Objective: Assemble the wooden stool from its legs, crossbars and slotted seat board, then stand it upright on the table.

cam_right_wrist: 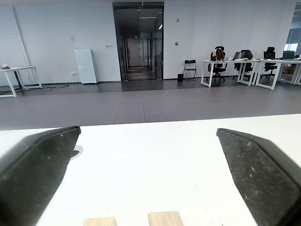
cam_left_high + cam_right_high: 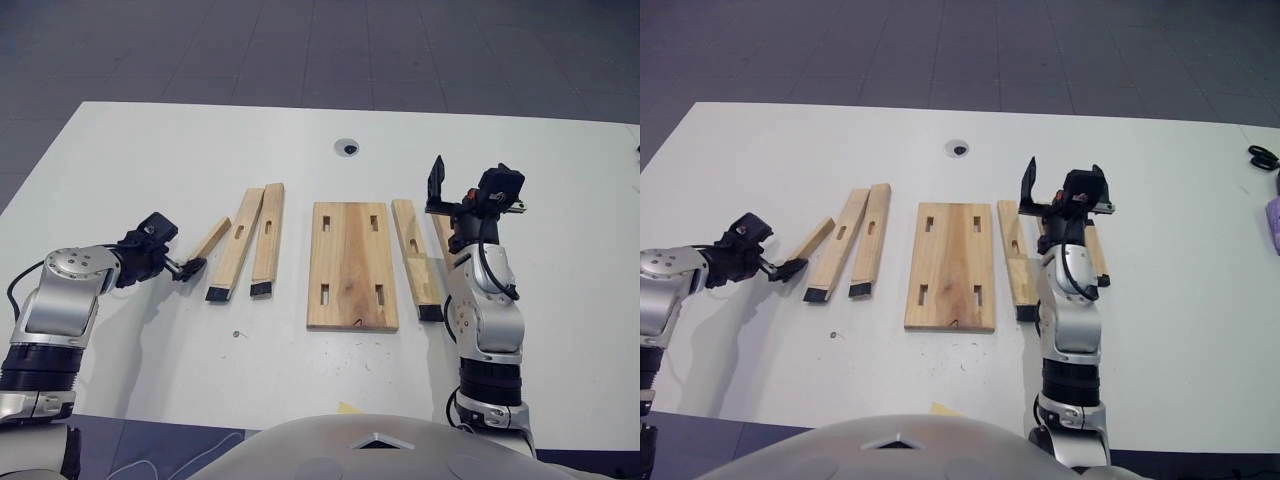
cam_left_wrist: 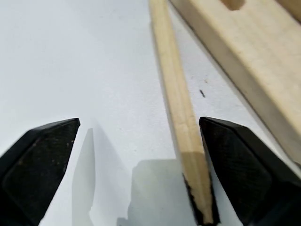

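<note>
The left claw (image 2: 187, 267) rests low on the white table (image 2: 140, 150), well left of the slotted seat board (image 2: 351, 265). It is spread open around the dark-tipped near end of a thin crossbar (image 2: 210, 240). The bar lies close beside one finger (image 3: 235, 165), but I cannot tell whether they touch. Between the crossbar and the seat board lie two legs (image 2: 236, 245) (image 2: 268, 238) with black feet, side by side and angled slightly. The board lies flat with its four slots facing up. Just right of it lies another leg (image 2: 415, 250), with a further one (image 2: 1096, 258) beside that, partly hidden by the arm. The right claw (image 1: 148, 130) hangs raised above these, open and holding nothing. Beyond the board sits a round grommet (image 2: 346, 148).
</note>
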Motion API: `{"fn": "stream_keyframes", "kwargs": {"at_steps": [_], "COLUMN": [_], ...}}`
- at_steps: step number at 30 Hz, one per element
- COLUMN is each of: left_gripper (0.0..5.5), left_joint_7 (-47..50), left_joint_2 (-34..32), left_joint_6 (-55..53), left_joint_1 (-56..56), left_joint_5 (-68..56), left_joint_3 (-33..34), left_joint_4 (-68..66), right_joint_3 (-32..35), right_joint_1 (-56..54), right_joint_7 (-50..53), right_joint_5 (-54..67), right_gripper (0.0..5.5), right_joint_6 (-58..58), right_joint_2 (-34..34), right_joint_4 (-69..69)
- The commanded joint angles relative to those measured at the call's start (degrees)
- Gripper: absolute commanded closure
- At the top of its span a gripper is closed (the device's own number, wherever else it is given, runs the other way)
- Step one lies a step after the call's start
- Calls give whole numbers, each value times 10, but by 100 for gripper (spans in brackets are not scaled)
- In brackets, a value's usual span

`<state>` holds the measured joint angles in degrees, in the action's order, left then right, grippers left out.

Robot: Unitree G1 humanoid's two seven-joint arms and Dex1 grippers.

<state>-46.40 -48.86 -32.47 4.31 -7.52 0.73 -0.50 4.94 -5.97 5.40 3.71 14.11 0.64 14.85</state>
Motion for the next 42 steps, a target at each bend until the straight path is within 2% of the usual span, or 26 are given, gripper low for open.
{"fn": "stream_keyframes", "kwargs": {"at_steps": [1, 6, 13, 21, 25, 28, 31, 34, 37, 40, 42], "left_gripper": [142, 223, 367, 497, 507, 507, 507, 507, 507, 507, 507], "left_joint_7": [-13, -32, -71, -97, -56, 24, 91, 106, 74, 65, 66], "left_joint_2": [-9, -17, -41, -57, -9, 70, 127, 176, 203, 225, 241], "left_joint_6": [-9, 15, 50, 82, 37, -74, -178, -243, -268, -278, -284], "left_joint_1": [-35, -46, -54, -70, -55, 52, 180, 251, 224, 200, 190], "left_joint_5": [7, 15, 28, 29, -16, -130, -246, -373, -449, -472, -492], "left_joint_3": [-15, -28, -54, -66, -23, 88, 173, 198, 151, 96, 84], "left_joint_4": [-8, -25, -54, -82, -79, -45, 19, 91, 180, 217, 225], "right_joint_3": [-1, -1, -4, -12, -8, 14, 56, 97, 122, 124, 117], "right_joint_1": [0, -3, 8, 21, 6, -12, -50, -102, -141, -159, -166], "right_joint_7": [2, 3, 14, 19, 12, -7, -73, -192, -251, -289, -304], "right_joint_5": [-3, -3, -9, -21, -21, 0, 109, 366, 579, 676, 708], "right_gripper": [10, 10, 10, 10, 10, 10, 10, 10, 10, 10, 10], "right_joint_6": [10, 10, 4, 1, -1, -2, 24, 136, 225, 281, 312], "right_joint_2": [-3, -4, -14, -21, -13, 2, 12, 30, 69, 113, 134], "right_joint_4": [5, 2, 4, 4, -5, -12, -3, 41, 72, 71, 59]}}
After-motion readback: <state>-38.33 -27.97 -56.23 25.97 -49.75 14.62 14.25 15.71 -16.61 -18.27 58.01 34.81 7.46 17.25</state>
